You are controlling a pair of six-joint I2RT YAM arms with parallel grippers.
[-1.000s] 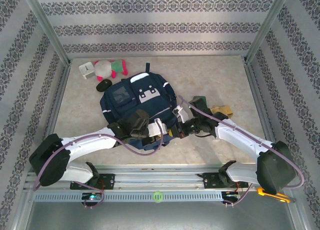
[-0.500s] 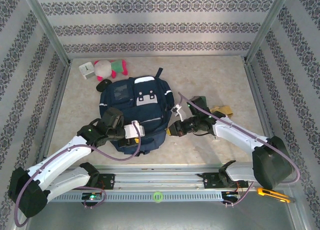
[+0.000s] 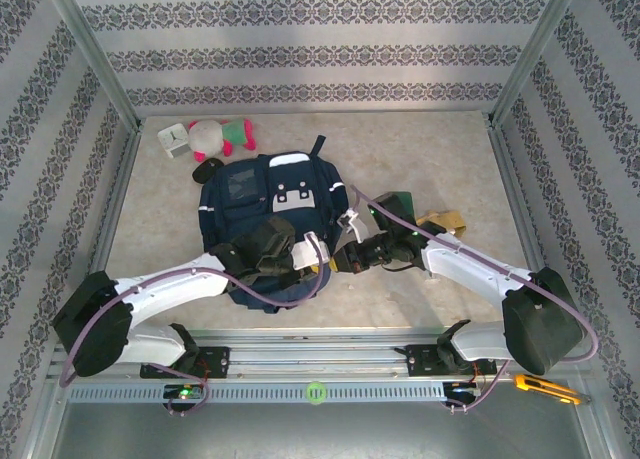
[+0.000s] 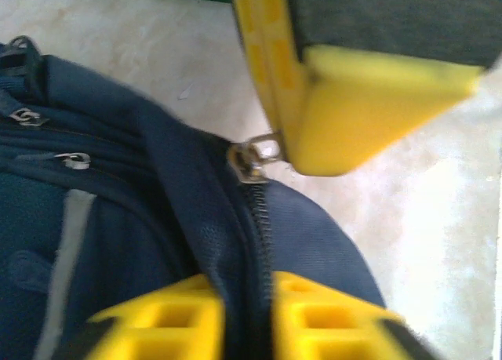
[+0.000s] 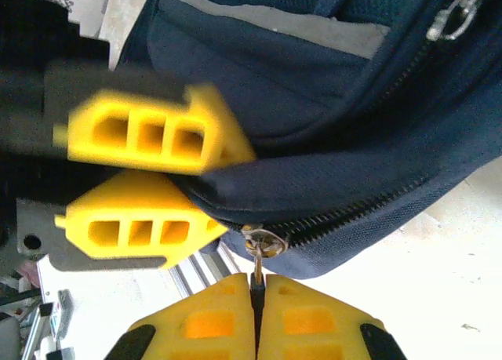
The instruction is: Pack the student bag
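Bag: large navy blue fabric backpack (image 3: 270, 204), middle of the table (image 3: 430, 149); we judge it soft and floppy.
Left end effector (image 4: 247, 285): closed, pinching fabric beside the zip (image 4: 263, 219).
Right end effector (image 5: 257, 285): clamped on the metal zip pull (image 5: 256, 254).
Hold: we'd keep to these spots.

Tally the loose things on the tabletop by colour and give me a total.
Navy: 1, student bag
White: 1, small boxy item
Pink and white: 1, plush toy
Black: 1, small oval item
Green: 1, slab
Tan: 1, small object
Total: 6
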